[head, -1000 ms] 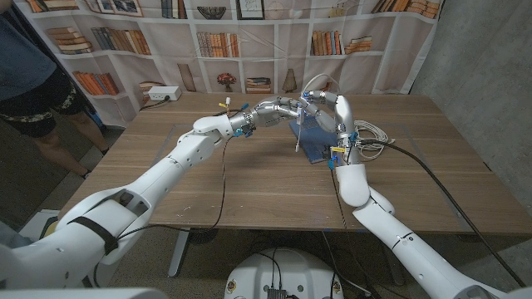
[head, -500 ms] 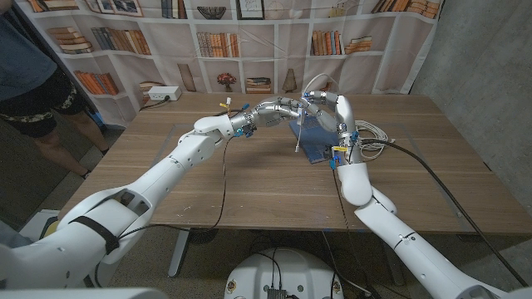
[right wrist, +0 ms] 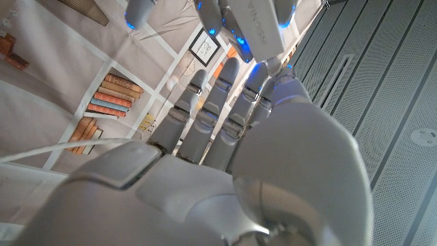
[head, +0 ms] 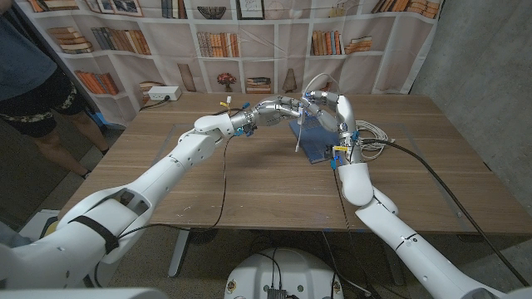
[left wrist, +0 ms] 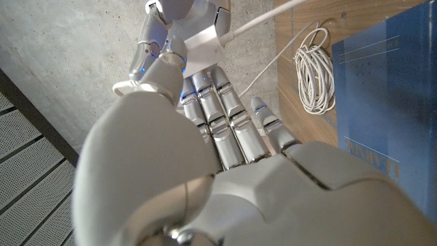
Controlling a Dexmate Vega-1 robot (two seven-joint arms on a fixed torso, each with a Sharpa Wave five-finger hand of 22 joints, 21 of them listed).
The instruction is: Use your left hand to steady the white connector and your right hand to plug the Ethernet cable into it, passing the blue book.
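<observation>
The left hand (head: 283,109) reaches in from the left at the far middle of the table, gripping the white connector (left wrist: 205,48). Just to its right the right hand (head: 326,106) meets it above the blue book (head: 314,137); whether it grips the plug I cannot tell. The connector is a small white block.

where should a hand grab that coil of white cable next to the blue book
Judging from the left wrist view, the coil of white cable lies flat on the table as a wide round ring just off the blue book. Best to come from above and close the fingers across one side of the ring, catching the strands there.
</observation>
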